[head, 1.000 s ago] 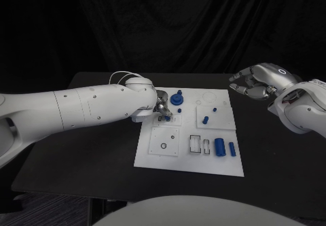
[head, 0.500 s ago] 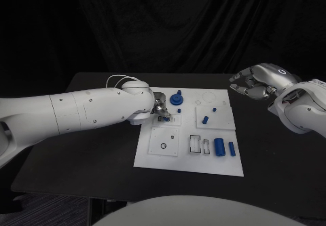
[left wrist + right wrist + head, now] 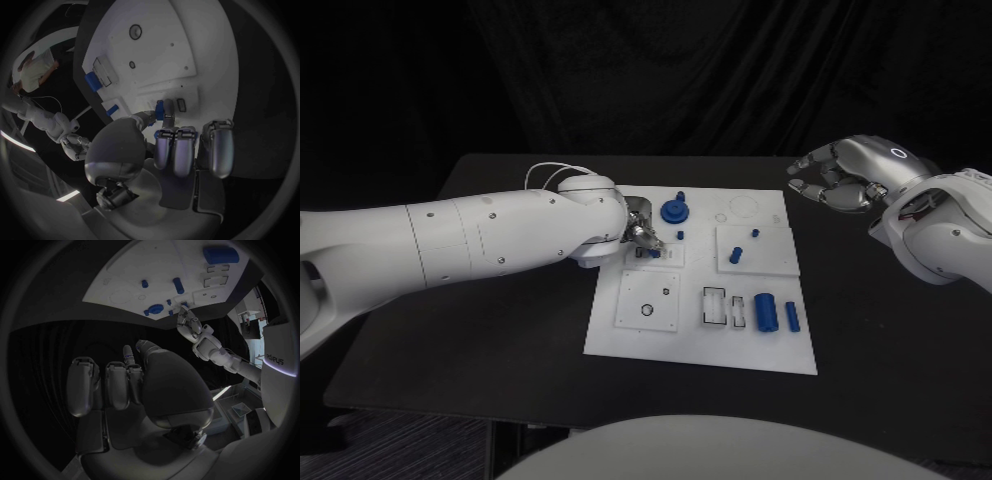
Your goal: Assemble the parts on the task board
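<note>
My left hand is down over the far-left part of the white task board, which lies in the middle of the black bench. Its fingertips are pinched on a small blue part, held at a small raised plate on the board; the remaining fingers are curled in beside it. I cannot tell whether the part is seated in its slot or just above it.

My right hand is off the board, raised beyond its far-right corner, fingers curled inward with nothing in them.

Board contents, from the head view:
- A round blue knob with an upright stem stands near the far edge, just beside my left hand.
- A tiny blue peg sits just in front of the knob.
- Two short blue pins stand on a square plate right of centre.
- A thick blue cylinder and a thinner blue rod lie side by side near the right edge, close together.
- A square plate with a dark ring lies on the near-left area.
</note>
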